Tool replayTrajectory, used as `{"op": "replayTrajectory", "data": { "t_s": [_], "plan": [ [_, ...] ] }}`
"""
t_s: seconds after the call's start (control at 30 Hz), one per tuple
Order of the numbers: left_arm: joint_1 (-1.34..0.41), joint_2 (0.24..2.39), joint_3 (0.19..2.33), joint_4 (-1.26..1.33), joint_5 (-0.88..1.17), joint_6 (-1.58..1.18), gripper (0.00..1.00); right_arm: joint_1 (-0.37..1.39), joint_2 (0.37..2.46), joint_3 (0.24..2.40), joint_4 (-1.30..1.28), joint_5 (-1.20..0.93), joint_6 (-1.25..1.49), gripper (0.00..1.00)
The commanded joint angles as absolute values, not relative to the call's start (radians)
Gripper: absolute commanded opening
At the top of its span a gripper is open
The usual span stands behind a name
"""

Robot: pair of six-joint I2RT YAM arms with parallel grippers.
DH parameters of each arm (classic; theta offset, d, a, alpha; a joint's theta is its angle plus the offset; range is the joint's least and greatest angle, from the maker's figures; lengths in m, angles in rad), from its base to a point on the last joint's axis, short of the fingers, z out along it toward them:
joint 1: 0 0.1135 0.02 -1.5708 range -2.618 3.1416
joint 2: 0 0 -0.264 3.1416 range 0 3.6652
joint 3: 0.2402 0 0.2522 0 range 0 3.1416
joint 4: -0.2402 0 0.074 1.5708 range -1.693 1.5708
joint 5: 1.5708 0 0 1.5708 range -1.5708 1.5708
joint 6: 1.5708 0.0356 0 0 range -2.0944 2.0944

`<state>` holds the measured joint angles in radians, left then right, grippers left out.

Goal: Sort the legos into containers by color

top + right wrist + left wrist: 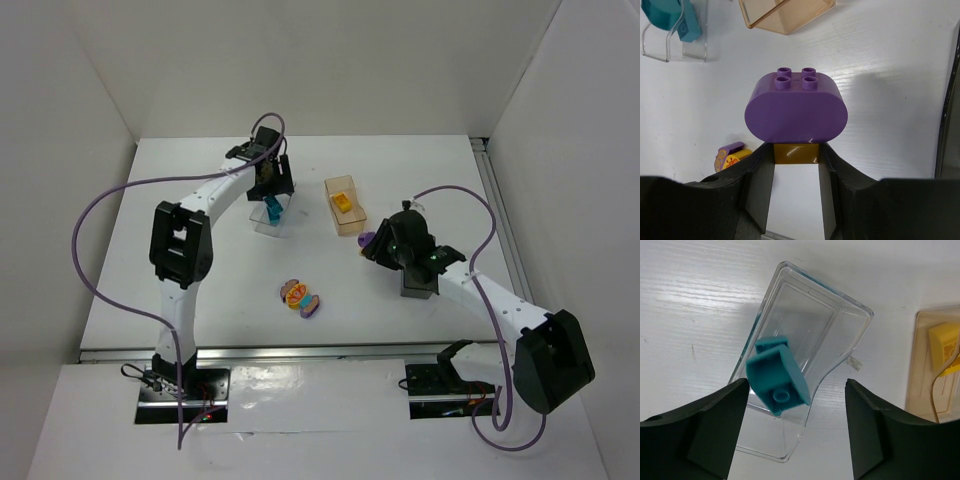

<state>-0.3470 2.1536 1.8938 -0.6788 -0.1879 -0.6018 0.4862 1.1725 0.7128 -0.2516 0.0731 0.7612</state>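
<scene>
My left gripper (268, 184) hangs open and empty over the clear plastic tray (279, 224). In the left wrist view its dark fingers (715, 432) stand wide apart over the tray's (805, 315) near end. Two teal-blue bricks (777, 377) lie in the tray, also seen from the top (272, 208). My right gripper (796, 150) is shut on a purple rounded brick (796, 112) that has an ochre piece (796, 153) under it. It holds the brick (367, 240) above the table, just near-right of the tan box (350, 222). An orange-yellow brick (343, 203) lies in the tan box.
A small cluster of purple, orange and yellow bricks (300, 298) lies on the white table near the middle front, also in the right wrist view (730, 156). The dark grey box (418, 286) sits under the right arm. White walls enclose the table on the left, back and right.
</scene>
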Motion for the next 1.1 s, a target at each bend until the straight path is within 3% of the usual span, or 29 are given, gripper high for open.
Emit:
{"op": "replayTrajectory", "data": {
  "t_s": [0.0, 0.13, 0.2, 0.33, 0.37, 0.5, 0.93, 1.07],
  "plan": [
    [-0.341, 2.059, 1.875, -0.687, -0.196, -0.594, 0.86, 0.48, 1.15, 0.75, -0.258, 0.094, 0.741, 0.16],
    [-0.368, 1.967, 1.845, -0.675, -0.169, -0.568, 0.9, 0.48, 1.15, 0.759, -0.267, 0.061, 0.701, 0.16],
    [-0.405, 1.919, 1.8, -0.651, -0.123, -0.534, 0.85, 0.48, 1.15, 0.759, -0.242, 0.029, 0.655, 0.16],
    [-0.437, 1.821, 1.674, -0.511, 0.243, -0.506, 0.9, 0.48, 1.1, 0.75, -0.212, -0.04, 0.592, 0.16],
    [-0.437, 1.821, 1.657, -0.493, 0.394, -0.529, 0.9, 0.48, 1.083, 0.75, -0.212, -0.04, 0.562, 0.16],
    [-0.449, 1.865, 1.589, -0.342, 0.682, -0.557, 0.98, 0.48, 1.063, 0.75, -0.242, -0.064, 0.514, 0.16],
    [-0.558, 1.913, 1.562, -0.296, 0.81, -0.489, 1.0, 0.489, 1.063, 0.75, -0.253, -0.093, 0.523, 0.16],
    [-0.578, 1.922, 1.542, -0.275, 0.81, -0.5, 0.94, 0.489, 1.072, 0.759, -0.253, -0.103, 0.523, 0.16]
  ]
}}
